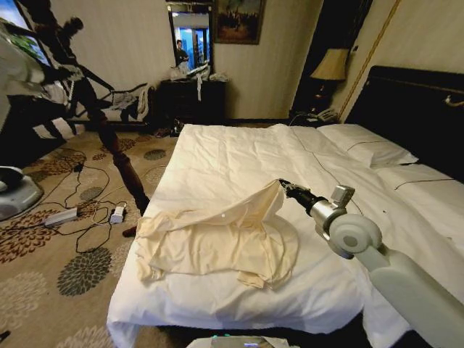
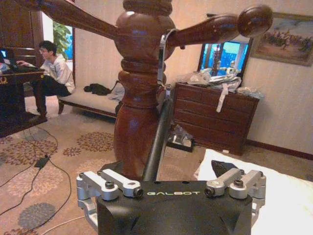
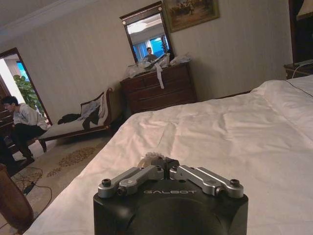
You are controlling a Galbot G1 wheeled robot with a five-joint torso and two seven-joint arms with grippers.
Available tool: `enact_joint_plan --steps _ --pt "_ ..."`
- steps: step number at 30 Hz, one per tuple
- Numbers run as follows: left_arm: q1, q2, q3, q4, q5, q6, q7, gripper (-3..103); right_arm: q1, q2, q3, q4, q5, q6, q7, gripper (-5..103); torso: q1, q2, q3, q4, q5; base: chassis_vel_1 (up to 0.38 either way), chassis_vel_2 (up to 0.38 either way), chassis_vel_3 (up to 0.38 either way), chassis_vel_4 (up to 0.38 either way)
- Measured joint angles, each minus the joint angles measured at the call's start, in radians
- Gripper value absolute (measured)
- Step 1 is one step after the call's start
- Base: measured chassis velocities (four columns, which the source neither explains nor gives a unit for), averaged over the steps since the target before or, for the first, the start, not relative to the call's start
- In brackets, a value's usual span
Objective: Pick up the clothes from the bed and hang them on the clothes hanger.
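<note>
The right tool (image 1: 282,183) is closed on a raised fold of the cream clothes (image 1: 217,243), which lie spread near the foot of the bed (image 1: 239,156). Farther off, the left tool (image 2: 171,188) is open around the black clothes hanger (image 2: 157,139), hooked on a wooden coat stand (image 2: 139,83).

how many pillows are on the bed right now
2 that show: one pillow lies at the head of the bed by the headboard; the second pillow lies beside it, nearer the robot. More may be hidden.

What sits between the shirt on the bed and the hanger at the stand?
Nothing visible. Right gripper is shut on the shirt on the bed. Left gripper is open around the hanger at the wooden stand over open carpet.
</note>
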Motion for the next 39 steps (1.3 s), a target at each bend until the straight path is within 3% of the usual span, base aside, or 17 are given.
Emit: enact_joint_plan --steps 1,9,13,15,18,19,22,24,27,39 --pt "-0.005 -0.01 0.004 0.019 0.009 0.0 0.002 103 0.001 0.0 0.0 -0.001 0.001 0.001 0.0 0 0.0 0.0 0.0 -0.0001 0.0001 0.0 0.0 0.0 0.0" --pt "-0.028 -0.042 0.043 0.091 0.03 -0.001 0.017 87 0.006 0.001 -0.001 -0.006 0.005 0.006 0.0 0 0.0 0.0 0.0 0.0007 -0.0003 0.0 0.0 0.0 0.0" --pt "-0.03 -0.063 0.055 0.124 0.032 -0.001 0.023 66 0.007 0.0 -0.001 -0.007 0.01 0.007 0.0 0 0.0 0.0 0.0 0.0003 -0.0001 0.0 0.0 0.0 0.0" --pt "-0.032 -0.071 0.056 0.138 0.034 -0.001 0.024 66 0.008 -0.001 -0.001 -0.007 0.011 0.008 0.0 0 0.0 0.0 0.0 0.0003 -0.0001 0.0 0.0 0.0 0.0" --pt "-0.031 -0.082 0.054 0.155 0.041 -0.001 0.029 49 0.009 -0.004 -0.002 -0.009 0.012 0.009 0.0 0 0.0 0.0 0.0 0.0003 -0.0002 0.0 0.0 0.0 0.0" --pt "-0.031 -0.082 0.054 0.155 0.041 -0.001 0.029 49 0.009 -0.004 -0.002 -0.009 0.012 0.009 0.0 0 0.0 0.0 0.0 0.0003 -0.0002 0.0 0.0 0.0 0.0" --pt "-0.025 -0.078 0.052 0.134 0.052 -0.001 0.03 33 0.008 0.0 -0.003 -0.018 0.009 0.01 -0.001 0 0.0 0.0 0.0 0.0004 -0.0002 0.0 0.0 0.0 0.0" --pt "-0.025 -0.077 0.052 0.13 0.056 -0.002 0.031 33 0.008 0.002 -0.004 -0.02 0.007 0.011 -0.002 0 0.0 0.0 0.0 0.0004 -0.0002 0.0 0.0 0.0 0.0" --pt "-0.025 -0.078 0.05 0.121 0.07 -0.002 0.035 17 0.012 0.009 -0.012 -0.026 0.004 0.012 -0.003 0 0.0 0.0 0.0 0.0004 -0.0002 0.0 0.0 0.0 0.0" --pt "-0.017 -0.056 0.03 0.031 0.165 -0.001 0.071 16 0.01 0.008 -0.013 -0.024 0.001 0.014 -0.003 0 0.0 0.0 0.0 0.0005 -0.0002 0.0 0.0 0.0 0.0"
